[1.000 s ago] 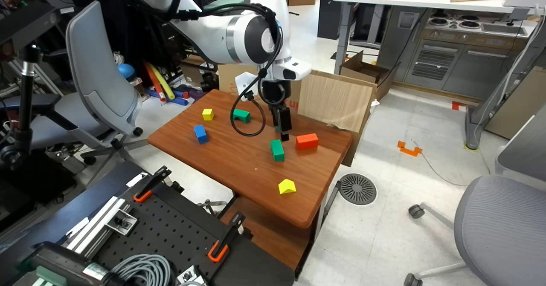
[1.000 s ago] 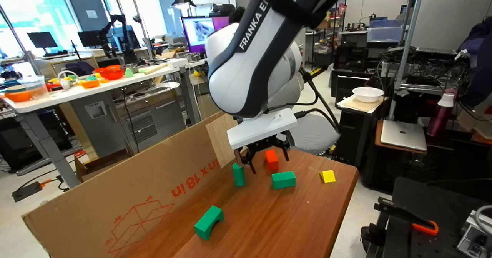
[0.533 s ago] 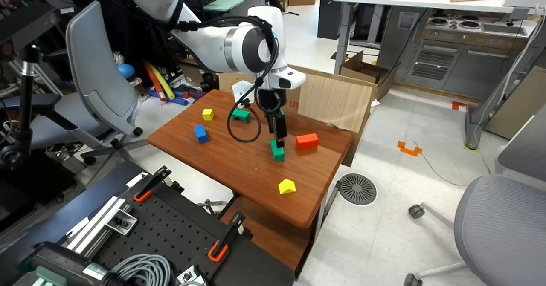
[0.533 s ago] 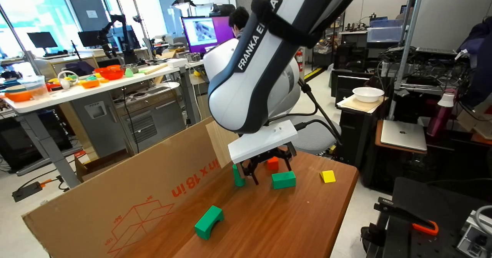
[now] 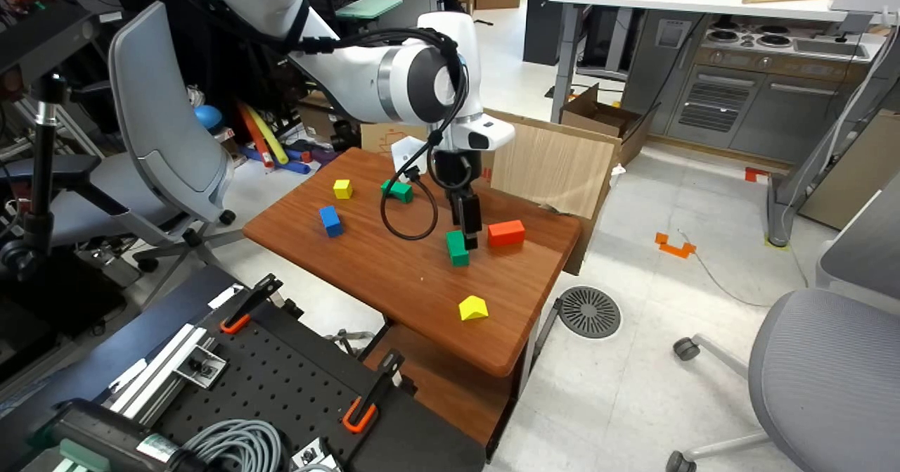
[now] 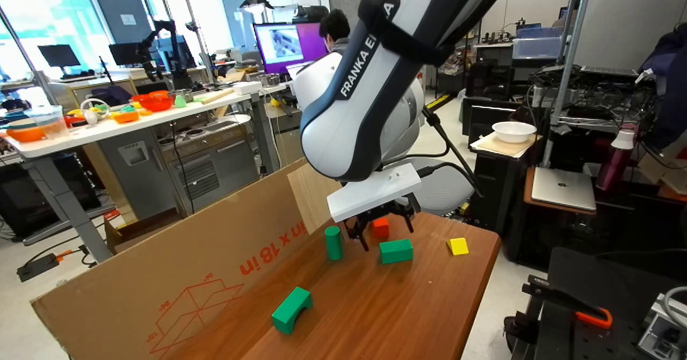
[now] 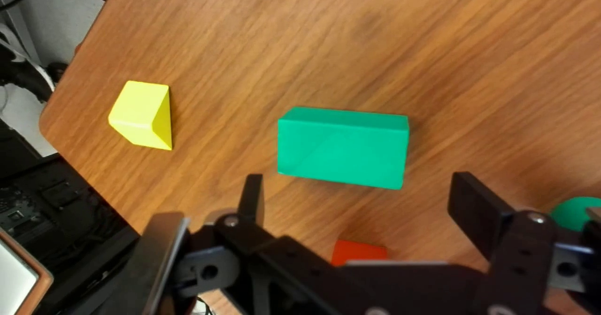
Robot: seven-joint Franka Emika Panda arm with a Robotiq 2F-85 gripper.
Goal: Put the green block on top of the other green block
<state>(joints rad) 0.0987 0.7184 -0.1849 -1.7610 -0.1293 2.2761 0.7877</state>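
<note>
Your wood-grain bench (image 5: 380, 254) is loosely laid out, prob for grip room. Your pincer (image 7: 359, 188) hangs above, spread wide, holding nada, prob so it can straddle your pick lengthwise. The green arch (image 6: 291, 305) sits well apart. The rect. green block (image 7: 342, 148), prob your pick, lies flat nr the pincer; the green cylinder (image 6: 333, 243) stands on end. Can't tell which one's the base.
</note>
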